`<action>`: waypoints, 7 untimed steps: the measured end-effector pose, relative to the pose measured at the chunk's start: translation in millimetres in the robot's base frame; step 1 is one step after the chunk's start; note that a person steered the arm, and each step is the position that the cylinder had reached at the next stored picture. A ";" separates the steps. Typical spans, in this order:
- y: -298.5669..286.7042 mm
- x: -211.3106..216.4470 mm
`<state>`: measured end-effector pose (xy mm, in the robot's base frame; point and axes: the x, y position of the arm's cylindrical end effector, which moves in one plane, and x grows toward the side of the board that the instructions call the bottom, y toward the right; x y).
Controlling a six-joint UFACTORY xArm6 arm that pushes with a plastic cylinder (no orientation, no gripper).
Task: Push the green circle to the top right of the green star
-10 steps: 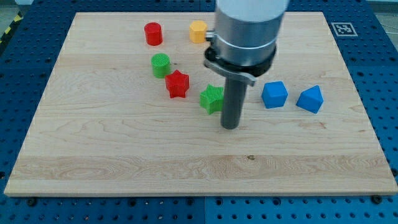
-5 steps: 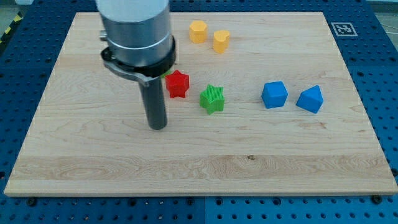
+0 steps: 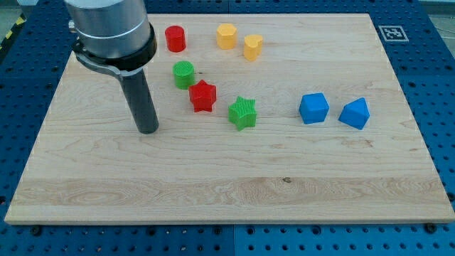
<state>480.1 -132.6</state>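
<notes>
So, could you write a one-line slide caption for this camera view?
My tip rests on the board left of and below the green circle, which sits upper-left of the green star.

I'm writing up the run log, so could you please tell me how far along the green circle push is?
Nothing looks done: the green circle sits up and to the view's left of the green star, with the red star between them. In hand: my tip rests on bare board, left of and below the circle, touching no block. Left: push the circle rightward past the red star to the green star's top right.
</notes>
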 end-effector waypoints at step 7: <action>-9.0 -48.8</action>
<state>431.4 -141.7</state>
